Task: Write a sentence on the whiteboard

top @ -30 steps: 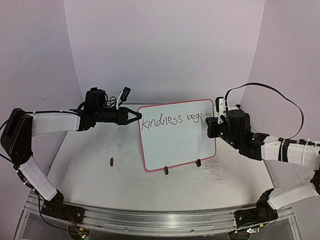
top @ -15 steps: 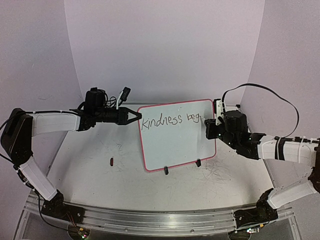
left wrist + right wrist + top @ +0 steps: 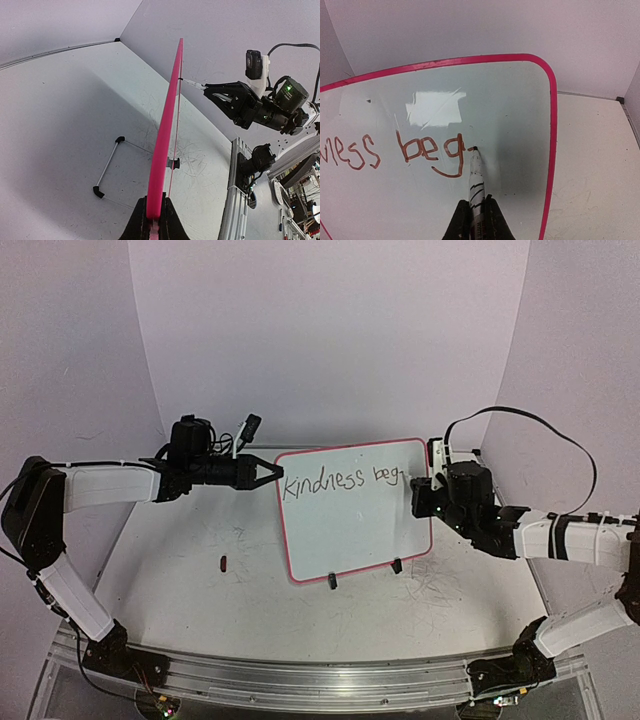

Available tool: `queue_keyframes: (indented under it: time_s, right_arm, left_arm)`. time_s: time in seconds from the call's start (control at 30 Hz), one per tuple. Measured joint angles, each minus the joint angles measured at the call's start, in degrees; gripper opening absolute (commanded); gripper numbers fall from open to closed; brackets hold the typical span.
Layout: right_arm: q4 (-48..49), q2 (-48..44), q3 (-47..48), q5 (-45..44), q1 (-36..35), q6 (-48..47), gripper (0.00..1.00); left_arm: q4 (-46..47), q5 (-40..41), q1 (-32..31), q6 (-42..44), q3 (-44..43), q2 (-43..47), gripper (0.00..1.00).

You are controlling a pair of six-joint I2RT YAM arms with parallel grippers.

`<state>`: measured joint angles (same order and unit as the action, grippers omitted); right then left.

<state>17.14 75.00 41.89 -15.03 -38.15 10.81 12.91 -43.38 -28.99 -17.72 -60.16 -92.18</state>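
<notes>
The whiteboard (image 3: pixel 350 525) stands upright on two black clip feet, red-pink frame, near the table's middle. My left gripper (image 3: pixel 272 472) is shut on its upper left edge; in the left wrist view the pink frame (image 3: pixel 165 135) runs edge-on from between the jaws of that gripper (image 3: pixel 154 216). My right gripper (image 3: pixel 418 496) is shut on a white marker (image 3: pixel 476 177), whose tip touches the board (image 3: pixel 510 110) just right of the "g". The sentence (image 3: pixel 345 480) reads "kindness beg" with a short new stroke; the right wrist view shows "ness beg" (image 3: pixel 402 150).
A small dark cap (image 3: pixel 223 562) lies on the scuffed white tabletop left of the board. A wire stand (image 3: pixel 107 167) lies behind the board. The aluminium rail (image 3: pixel 320 680) runs along the near edge. Flat white walls enclose the back.
My right gripper shifted slightly left toward the board, and the marker added a short stroke after the "g". The left gripper and board stayed still.
</notes>
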Motion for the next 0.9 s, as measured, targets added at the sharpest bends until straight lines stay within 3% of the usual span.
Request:
queue_keyframes:
  time_s: [0.9]
  right_arm:
    - [2.8, 0.7, 0.1, 1.6, 0.4, 0.4, 0.00]
  left_arm:
    - [-0.5, 0.0, 0.0, 0.0, 0.0, 0.2, 0.00]
